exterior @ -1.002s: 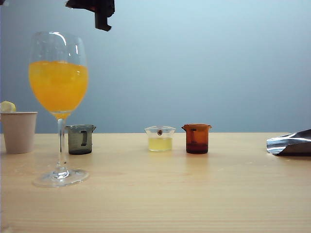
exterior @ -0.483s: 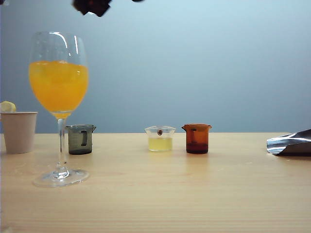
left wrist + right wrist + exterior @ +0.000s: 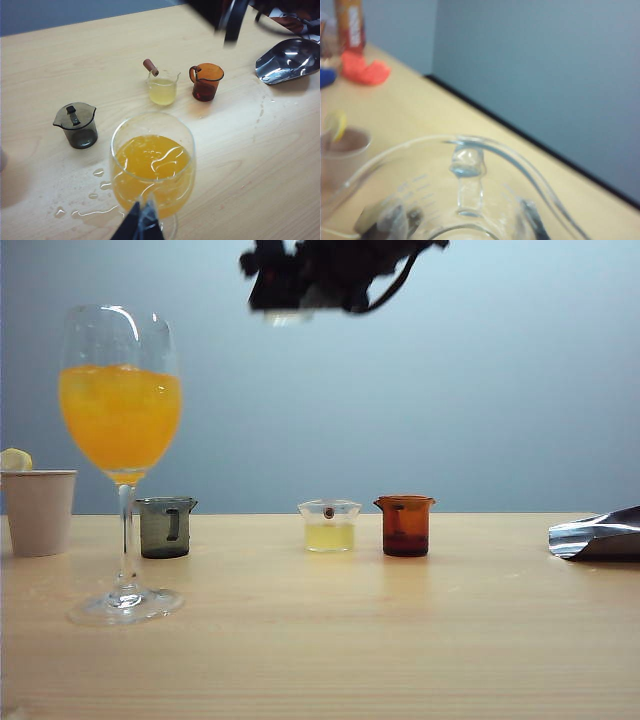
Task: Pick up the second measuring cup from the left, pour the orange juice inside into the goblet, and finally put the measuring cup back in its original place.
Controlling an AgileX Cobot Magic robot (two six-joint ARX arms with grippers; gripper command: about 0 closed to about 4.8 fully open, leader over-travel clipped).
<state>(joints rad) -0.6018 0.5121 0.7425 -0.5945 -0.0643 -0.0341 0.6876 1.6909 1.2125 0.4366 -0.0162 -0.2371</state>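
Only the right wrist view shows us the small clear glass measuring cup [image 3: 465, 200], empty, gripped between the right gripper [image 3: 455, 225] fingers above the surface [image 3: 400, 640]. The left gripper [image 3: 141, 227] fingers sit closed near the tall orange-filled goblet [image 3: 152, 170].

It looked like a test room or lab, not a home. A bare wooden table [image 3: 400, 640] stood in front of a plain blue-grey wall [image 3: 500, 390]. Little measuring beakers [image 3: 329, 525] sat in a row in the middle, and black robot arms [image 3: 330, 270] hung at the top.
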